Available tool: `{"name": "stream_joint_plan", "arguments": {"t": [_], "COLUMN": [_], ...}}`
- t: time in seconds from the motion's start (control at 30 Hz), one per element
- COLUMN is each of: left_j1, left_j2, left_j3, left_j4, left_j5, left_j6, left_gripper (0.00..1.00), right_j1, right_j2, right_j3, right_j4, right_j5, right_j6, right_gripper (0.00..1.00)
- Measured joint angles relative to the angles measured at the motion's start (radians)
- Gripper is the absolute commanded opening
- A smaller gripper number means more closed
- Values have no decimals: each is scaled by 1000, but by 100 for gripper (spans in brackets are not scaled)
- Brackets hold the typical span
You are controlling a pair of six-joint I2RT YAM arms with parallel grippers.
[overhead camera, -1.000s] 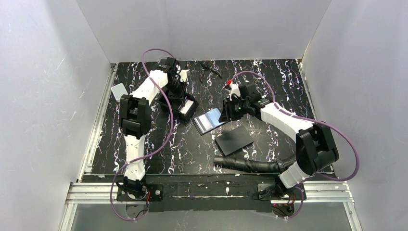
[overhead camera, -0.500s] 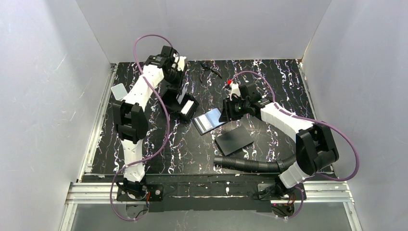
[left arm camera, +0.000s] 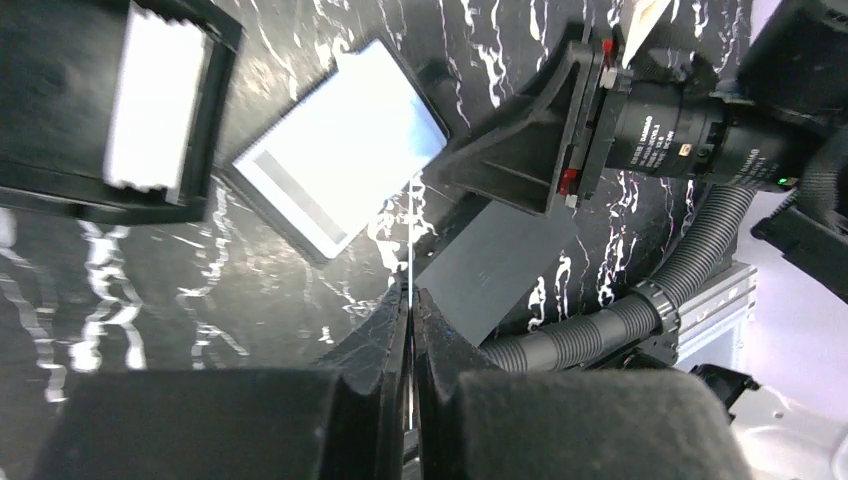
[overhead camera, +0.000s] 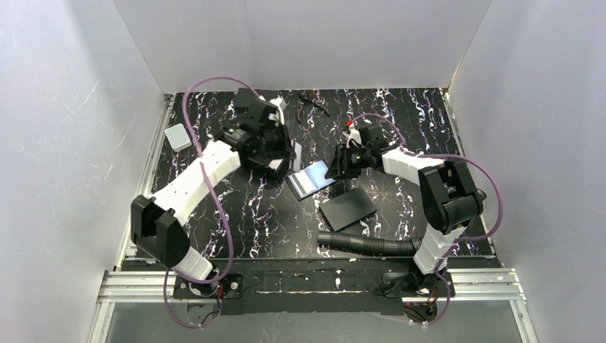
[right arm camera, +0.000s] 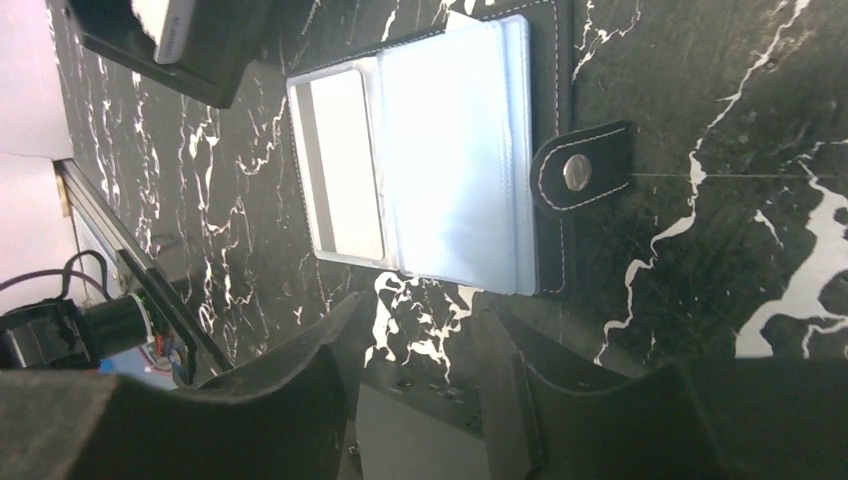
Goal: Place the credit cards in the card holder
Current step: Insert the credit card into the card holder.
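The card holder (overhead camera: 312, 179) lies open on the table, black with clear sleeves; it also shows in the left wrist view (left arm camera: 340, 170) and the right wrist view (right arm camera: 440, 160), its snap tab (right arm camera: 580, 170) to the right. My left gripper (overhead camera: 286, 153) (left arm camera: 411, 295) is shut on a credit card (left arm camera: 411, 268), seen edge-on as a thin pale line between the fingers, just left of and above the holder. My right gripper (overhead camera: 337, 166) (right arm camera: 420, 340) is open and empty at the holder's right edge.
A black tray (left arm camera: 150, 100) with a white stack stands left of the holder. A matte black sheet (overhead camera: 348, 207) lies in front of it, with a ribbed hose (overhead camera: 371, 244) nearer. A pale card-like piece (overhead camera: 176, 136) lies at the far left.
My left arm has risen and turned, with its shut gripper next to the card holder. The right arm has folded in; its gripper stays by the holder.
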Motion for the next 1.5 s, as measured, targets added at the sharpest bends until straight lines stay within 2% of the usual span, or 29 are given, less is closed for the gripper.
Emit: {"name": "stream_joint_plan", "arguments": {"t": [0.07, 0.17, 0.33, 0.57, 0.8, 1.13, 1.5], "left_j1": [-45, -92, -130, -136, -136, -136, -132], "left_j2": [18, 61, 97, 172, 197, 195, 199], "left_j3": [-61, -134, -187, -230, -288, -397, -413], "left_j4": [49, 97, 141, 265, 345, 477, 590], "left_j5": [-29, -102, -195, -212, -205, -183, -143], "left_j6": [-71, -162, -262, -356, -385, -390, -409], "left_gripper": [0, 0, 0, 0, 0, 0, 0], "right_j1": [0, 3, 4, 1, -1, -1, -1], "right_j2": [22, 47, 128, 198, 198, 88, 84], "right_j3": [4, 10, 64, 89, 61, -113, -121], "right_j4": [9, 43, 98, 126, 186, 311, 324], "right_j5": [-9, -25, -48, -6, 4, 121, 127], "right_j6": [3, 11, 29, 22, 47, 169, 185], "right_gripper": [31, 24, 17, 7, 3, 3, 3]}}
